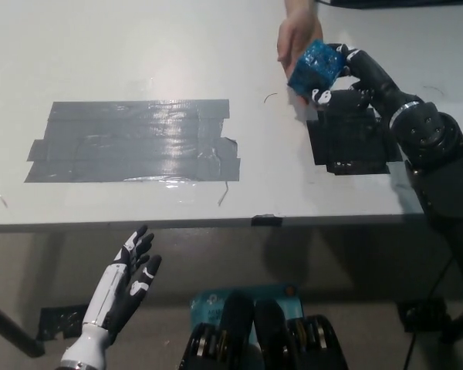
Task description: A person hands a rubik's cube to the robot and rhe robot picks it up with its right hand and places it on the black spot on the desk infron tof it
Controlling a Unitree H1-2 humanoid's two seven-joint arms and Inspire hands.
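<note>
R hand [353, 75] wrapped on blue cube [315, 68] at 1 o'clock, person's hand [296, 38] touching it; L hand [126, 284] spread, empty, 7 o'clock.

Cube [315, 68] above desk [139, 54], between person's hand [297, 38] (left) and right robot hand [355, 73]; tape patch [131, 142] far left.

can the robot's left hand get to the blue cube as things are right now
Probably not. The left hand hangs open below the desk edge, while the blue cube is at the far right, already gripped by the right hand, with a person's hand behind it.
</note>
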